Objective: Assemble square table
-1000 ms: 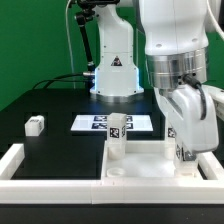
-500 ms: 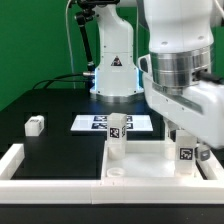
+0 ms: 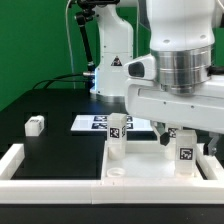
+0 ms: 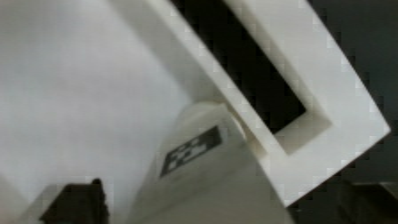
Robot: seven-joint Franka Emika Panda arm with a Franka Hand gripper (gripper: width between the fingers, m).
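I see tool [image 3: 183, 133] spread, holding nothing | it hangs over top [image 3: 145, 166] | leg [image 3: 117, 138] and second leg [image 3: 185, 152] stand up in top | third leg [image 3: 35, 125] lies apart on surface [image 3: 60, 105]

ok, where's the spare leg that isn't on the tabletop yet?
In the exterior view the loose leg lies alone at that view's left, left of the marker board and well apart from the tabletop.

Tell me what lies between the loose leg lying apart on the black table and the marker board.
Nothing. In the exterior view only bare black table separates the loose leg from the marker board.
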